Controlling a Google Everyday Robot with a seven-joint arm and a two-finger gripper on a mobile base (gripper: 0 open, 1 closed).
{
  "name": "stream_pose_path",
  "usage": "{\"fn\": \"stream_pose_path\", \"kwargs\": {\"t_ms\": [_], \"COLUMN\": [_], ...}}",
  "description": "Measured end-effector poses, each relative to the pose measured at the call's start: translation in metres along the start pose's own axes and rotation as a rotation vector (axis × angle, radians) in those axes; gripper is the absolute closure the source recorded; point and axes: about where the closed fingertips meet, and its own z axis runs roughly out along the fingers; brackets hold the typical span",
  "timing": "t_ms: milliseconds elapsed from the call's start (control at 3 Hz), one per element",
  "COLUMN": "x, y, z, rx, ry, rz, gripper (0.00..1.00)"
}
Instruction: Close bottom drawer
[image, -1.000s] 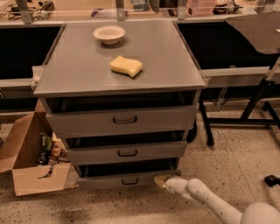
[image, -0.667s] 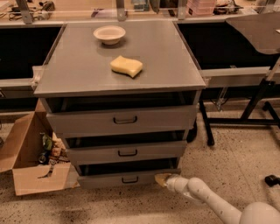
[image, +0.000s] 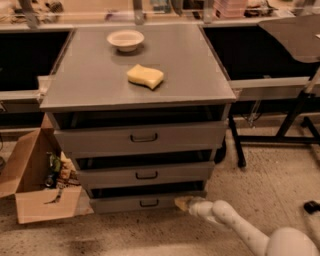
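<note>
The bottom drawer (image: 125, 202) is the lowest and shallowest of three grey fronts on the cabinet, with a small dark loop handle (image: 149, 203). It stands slightly pulled out, with a dark gap above its front. My gripper (image: 181, 203) is low near the floor at the right end of that front panel, touching or almost touching it. My white arm (image: 235, 222) reaches in from the lower right.
The middle drawer (image: 145, 175) and top drawer (image: 142, 137) also stand slightly out. A white bowl (image: 125, 39) and a yellow sponge (image: 145, 76) lie on the cabinet top. An open cardboard box (image: 37, 182) sits at the left. Black table legs (image: 287, 120) stand at the right.
</note>
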Motion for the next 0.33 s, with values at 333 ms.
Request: {"fn": "stream_pose_path", "kwargs": {"t_ms": [333], "x": [-0.0051], "y": [-0.0060], "z": [0.0011], "rx": [0.005], "ry": [-0.007], "rz": [0.000], "gripper": [1.00]}}
